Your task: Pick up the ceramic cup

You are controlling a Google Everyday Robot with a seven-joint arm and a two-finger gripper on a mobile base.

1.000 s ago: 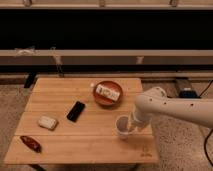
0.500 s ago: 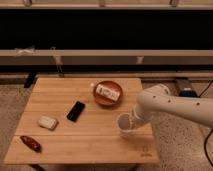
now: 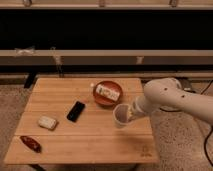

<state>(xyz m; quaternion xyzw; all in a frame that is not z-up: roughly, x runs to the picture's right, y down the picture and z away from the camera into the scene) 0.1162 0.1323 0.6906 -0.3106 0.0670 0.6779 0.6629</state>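
Ceramic cup sits tilted at the gripper, just below the orange-brown plate. The fingers grasp it.

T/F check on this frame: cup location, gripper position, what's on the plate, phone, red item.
1. The ceramic cup sits on the orange plate. False: it is at the table's right side, in front of the orange plate, at the gripper.
2. The gripper is at the cup's right side. True.
3. The plate holds a white packaged item. True.
4. The black phone lies right of the cup. False: it lies left of it, mid-table.
5. A dark red item lies near the wooden table's front left corner. True.
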